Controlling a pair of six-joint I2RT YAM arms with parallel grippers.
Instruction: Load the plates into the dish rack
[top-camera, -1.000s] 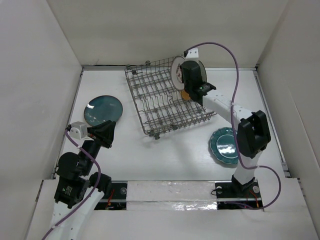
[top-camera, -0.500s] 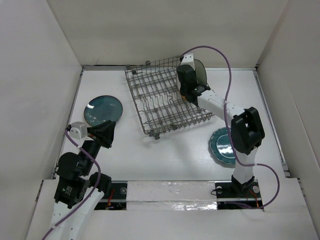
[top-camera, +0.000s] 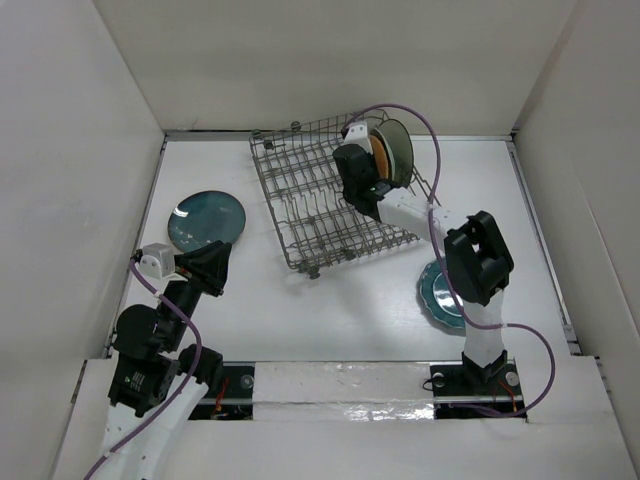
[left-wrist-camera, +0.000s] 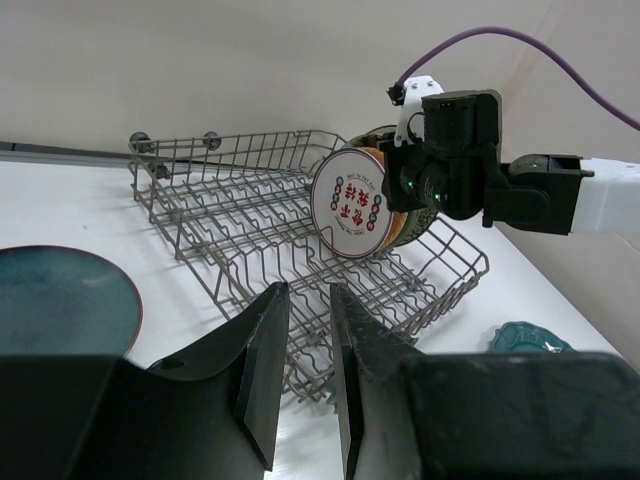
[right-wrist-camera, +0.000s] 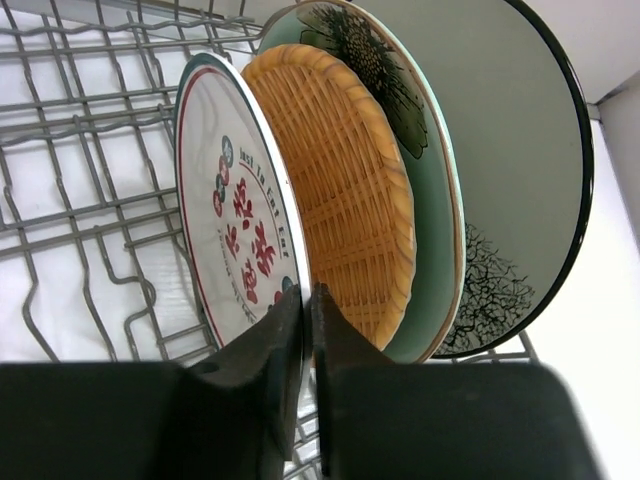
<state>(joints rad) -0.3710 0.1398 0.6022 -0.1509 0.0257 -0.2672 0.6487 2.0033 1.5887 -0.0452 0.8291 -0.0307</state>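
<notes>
Right gripper (right-wrist-camera: 303, 305): clenched on white red-marked plate (right-wrist-camera: 232, 225).
Left gripper (left-wrist-camera: 305, 300): parted, empty.
Risk: tipping against orange plate (right-wrist-camera: 345, 200) if released unseated.

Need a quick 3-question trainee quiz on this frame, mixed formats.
1. True or false: the white plate is held upright in the rack by the right arm's jaws.
2. How many plates stand in the rack? A) two B) four C) six
3. Fill in: the dark teal plate lies flat on the ____.
Key: 1 true; 2 B; 3 table.
</notes>
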